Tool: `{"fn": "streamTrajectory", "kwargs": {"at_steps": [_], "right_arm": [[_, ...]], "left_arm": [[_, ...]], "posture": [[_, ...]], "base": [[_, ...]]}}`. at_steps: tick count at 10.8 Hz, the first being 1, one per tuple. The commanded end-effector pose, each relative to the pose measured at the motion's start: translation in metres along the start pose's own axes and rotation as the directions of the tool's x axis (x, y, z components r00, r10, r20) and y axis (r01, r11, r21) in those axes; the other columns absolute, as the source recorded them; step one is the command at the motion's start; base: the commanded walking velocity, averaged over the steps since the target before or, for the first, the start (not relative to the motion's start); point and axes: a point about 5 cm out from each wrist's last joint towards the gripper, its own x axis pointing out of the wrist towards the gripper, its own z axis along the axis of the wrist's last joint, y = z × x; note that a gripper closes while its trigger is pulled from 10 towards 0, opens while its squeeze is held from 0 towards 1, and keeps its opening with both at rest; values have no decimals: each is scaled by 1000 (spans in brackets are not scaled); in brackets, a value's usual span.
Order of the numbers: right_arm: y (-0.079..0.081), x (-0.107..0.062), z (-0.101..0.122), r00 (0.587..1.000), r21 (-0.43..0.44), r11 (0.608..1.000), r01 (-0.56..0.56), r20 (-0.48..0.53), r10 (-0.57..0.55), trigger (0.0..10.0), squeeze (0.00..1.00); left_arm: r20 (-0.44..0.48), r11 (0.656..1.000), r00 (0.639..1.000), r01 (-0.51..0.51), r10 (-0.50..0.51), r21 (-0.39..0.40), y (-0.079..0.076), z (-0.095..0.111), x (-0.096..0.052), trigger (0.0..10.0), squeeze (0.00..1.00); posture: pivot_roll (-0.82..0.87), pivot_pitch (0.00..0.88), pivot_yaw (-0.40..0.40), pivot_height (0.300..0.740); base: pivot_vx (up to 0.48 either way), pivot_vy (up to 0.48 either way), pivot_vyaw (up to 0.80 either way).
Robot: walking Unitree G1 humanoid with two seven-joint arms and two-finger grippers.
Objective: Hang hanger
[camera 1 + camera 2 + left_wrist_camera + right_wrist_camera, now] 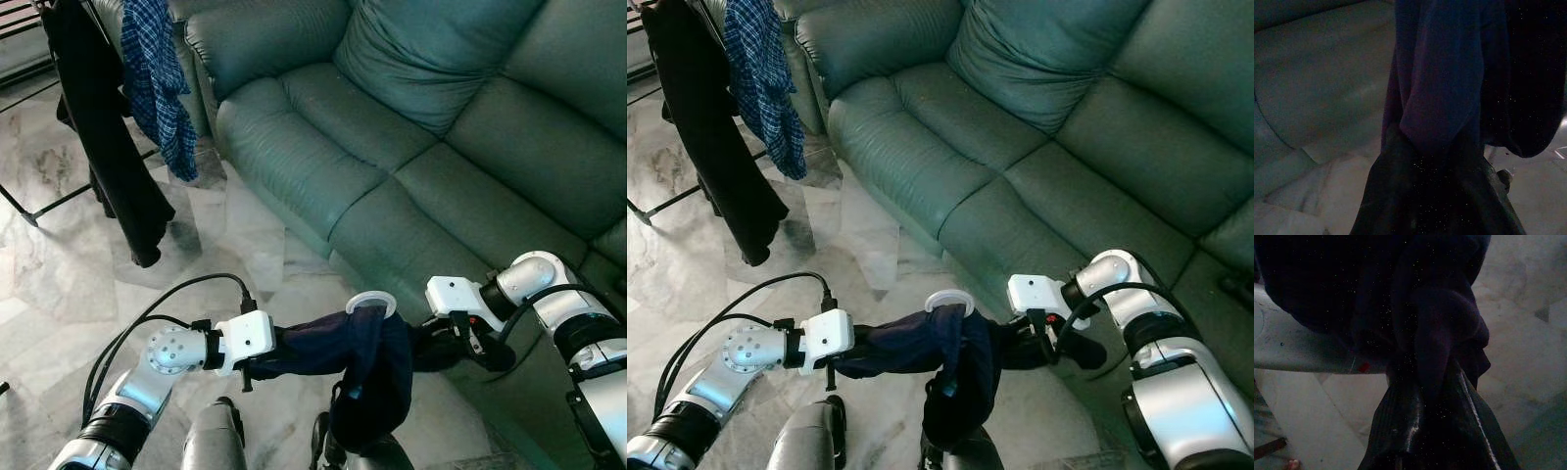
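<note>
A dark navy garment [364, 372] hangs on a hanger whose white hook [372, 302] sticks up at the middle, low in front of me. My left gripper [279, 357] is shut on the garment's left end, its fingers buried in the cloth. My right gripper [423, 345] is shut on the right end. In the left wrist view the navy cloth [1444, 88] bunches between the dark fingers [1396, 196]. In the right wrist view the cloth [1435, 333] is pinched between both fingers [1400, 426]. The hanger's arms are hidden under the fabric.
A drying rack [39, 211] at the far left carries a black garment [103, 137] and a blue plaid shirt [157, 83]. A green leather sofa [421, 127] spans the back and right. Marble floor [69, 294] lies to the left.
</note>
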Motion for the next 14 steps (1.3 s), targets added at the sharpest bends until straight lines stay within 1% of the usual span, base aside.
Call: {"fn": "streamTrajectory", "kwargs": {"at_steps": [1, 2, 3, 4, 5, 6, 7, 8, 9, 10, 11, 12, 13, 14], "right_arm": [[8, -4, -9, 999, 29, 999, -41, -13, 42, 0, 0], [7, -1, -12, 999, 24, 1000, 17, -38, -16, 0, 0], [6, 1, -15, 994, -3, 998, 60, -89, -60, 0, 0], [3, 4, -18, 984, -9, 990, 137, -112, -138, 0, 0], [-5, 8, -16, 960, -2, 966, 260, -104, -258, 0, 0], [-6, 13, -21, 937, -1, 950, 313, -164, -309, 0, 0], [-6, 20, -28, 905, 38, 919, 391, -197, -377, 0, 0], [-5, 28, -33, 877, 94, 882, 462, -196, -439, 0, 0], [-2, 33, -36, 861, 95, 865, 492, -200, -468, 0, 0], [-5, 39, -35, 812, 166, 796, 582, -168, -559, 0, 0], [-8, 42, -35, 752, 226, 718, 658, -152, -642, 0, 0], [-10, 46, -35, 599, 416, 511, 752, -109, -793, 0, 0], [-10, 49, -34, 517, 514, 403, 757, -95, -850, 0, 0], [-8, 56, -33, 420, 647, 264, 716, -96, -903, 10000, 0]], "left_arm": [[14, 999, 999, -44, 44, 29, 6, 4, 2, 0, 0], [-21, 999, 999, -42, 42, 8, 6, -1, 1, 10000, 0], [-48, 994, 993, -104, 104, -14, 12, -7, -2, 10000, 1000], [-71, 977, 974, -214, 214, 6, 20, -9, -7, 10000, 1000], [-105, 954, 948, -300, 300, 17, 28, -13, -11, 10000, 1000], [-125, 934, 926, -356, 356, 25, 33, -16, -15, 10000, 1000], [-126, 927, 919, -374, 374, 30, 34, -17, -17, 10000, 1000], [-148, 928, 916, -364, 372, 78, 31, -20, -18, 10000, 1000], [-185, 938, 922, -322, 341, 128, 26, -26, -19, 10000, 1000], [-229, 909, 880, -397, 416, 124, 29, -35, -25, 10000, 1000], [-256, 843, 806, -531, 533, 84, 33, -42, -32, 10000, 1000], [-299, 662, 632, -749, 715, 2, 36, -54, -46, 10000, 1000], [-293, 592, 577, -804, 762, -44, 35, -54, -48, 10000, 1000], [-282, 466, 481, -876, 830, -121, 37, -53, -55, 10000, 1000]], "posture": [[-3, 153, -102, 740], [-3, 153, -102, 740], [-1, 153, -103, 740], [4, 158, -100, 740], [13, 158, -98, 740], [13, 156, -97, 740], [15, 157, -96, 740], [21, 157, -88, 740], [20, 155, -85, 740], [20, 149, -83, 740], [25, 142, -86, 740], [38, 125, -90, 740], [46, 119, -87, 740], [48, 111, -81, 740]], "base": [[0, 0, 0], [0, 0, 0], [0, 0, 0], [0, 0, 0], [0, 0, 0], [0, 0, 0], [0, 0, 0], [0, 0, 0], [0, 0, 0], [0, 0, 0], [0, 0, 0], [0, 0, 0], [0, 0, 0], [0, 0, 0]]}}
